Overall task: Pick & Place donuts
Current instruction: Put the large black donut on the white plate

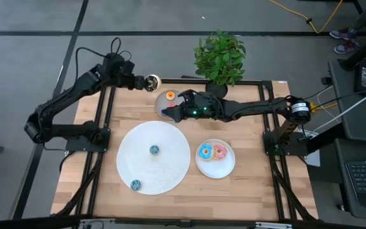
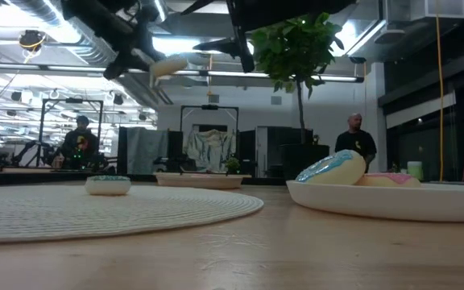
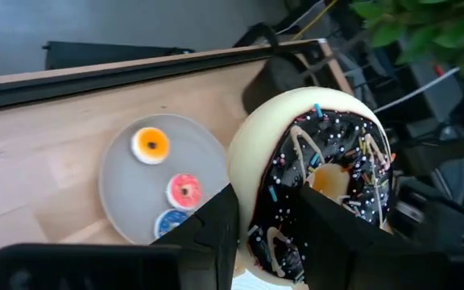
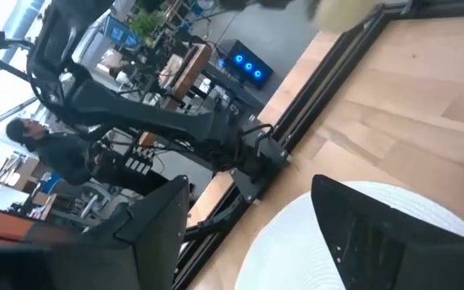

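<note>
My left gripper (image 3: 268, 229) is shut tight on a big toy donut with dark chocolate icing and coloured sprinkles (image 3: 321, 181), one finger poking through near its hole and one pressing on the cream side. In the high view I see it holding this donut (image 1: 152, 81) up in the air at the far edge of the wooden table (image 1: 253, 191), just beside a small grey round plate (image 1: 162, 100). That plate holds a tiny orange donut (image 3: 151, 143), a tiny red-pink donut (image 3: 184, 191) and a tiny dark blue donut (image 3: 171, 223). My right gripper (image 1: 175, 109) reaches over the same grey plate, and its fingers are spread apart with nothing between them. Nearer to me lies a large white round disc (image 1: 170, 137) with two tiny teal donuts (image 1: 154, 150) on it. Beside it is a small white plate (image 1: 216, 169) with a blue donut (image 1: 204, 151) and a pink donut (image 1: 220, 151). I think the brown donut belongs with the big ones, so I should carry it high, keep my grip firm, and bring it to my right arm in the middle. Then I should pass it to my right gripper and let go only when that holds it. The green potted plant (image 1: 220, 57) stands at the back.
</note>
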Robot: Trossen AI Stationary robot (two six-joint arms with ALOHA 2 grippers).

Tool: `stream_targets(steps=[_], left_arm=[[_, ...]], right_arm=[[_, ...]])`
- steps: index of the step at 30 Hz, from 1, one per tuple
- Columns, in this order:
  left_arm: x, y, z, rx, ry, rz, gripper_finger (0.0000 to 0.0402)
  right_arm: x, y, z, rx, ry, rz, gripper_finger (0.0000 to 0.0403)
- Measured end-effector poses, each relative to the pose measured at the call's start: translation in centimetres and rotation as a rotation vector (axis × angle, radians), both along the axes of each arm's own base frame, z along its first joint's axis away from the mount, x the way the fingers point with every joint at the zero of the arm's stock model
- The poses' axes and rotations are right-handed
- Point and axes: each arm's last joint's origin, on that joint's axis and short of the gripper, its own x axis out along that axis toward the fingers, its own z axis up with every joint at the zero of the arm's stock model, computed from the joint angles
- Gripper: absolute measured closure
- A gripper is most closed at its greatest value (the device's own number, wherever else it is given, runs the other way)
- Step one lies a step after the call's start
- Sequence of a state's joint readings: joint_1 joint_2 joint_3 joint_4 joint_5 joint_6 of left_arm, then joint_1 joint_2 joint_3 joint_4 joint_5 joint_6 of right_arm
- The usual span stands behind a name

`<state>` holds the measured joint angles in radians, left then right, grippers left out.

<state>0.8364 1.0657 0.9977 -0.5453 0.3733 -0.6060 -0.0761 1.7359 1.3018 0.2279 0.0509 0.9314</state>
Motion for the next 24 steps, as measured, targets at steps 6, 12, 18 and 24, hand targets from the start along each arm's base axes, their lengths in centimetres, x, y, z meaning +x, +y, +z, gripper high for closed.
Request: stream_targets(steps=[6, 12, 18, 24], left_arm=[[0.6, -1.8, 0.7, -0.009, -0.031, -0.038, 0.0297], [1.7, -3.2, 0.7, -0.02, -0.027, -0.075, 0.0297], [2.7, -4.6, 0.8, -0.034, -0.048, -0.123, 0.0297], [3.4, -5.5, 0.8, -0.024, -0.042, -0.129, 0.0297]], right_arm=[[0.0, -1.2, 0.4, 0.003, -0.047, -0.032, 0.0103], [-0.2, -2.5, 0.6, 0.001, -0.069, -0.08, 0.0094], [-0.3, -3.3, 0.6, 0.017, -0.072, -0.103, 0.0093], [-0.3, -3.3, 0.6, 0.023, -0.073, -0.095, 0.0093]])
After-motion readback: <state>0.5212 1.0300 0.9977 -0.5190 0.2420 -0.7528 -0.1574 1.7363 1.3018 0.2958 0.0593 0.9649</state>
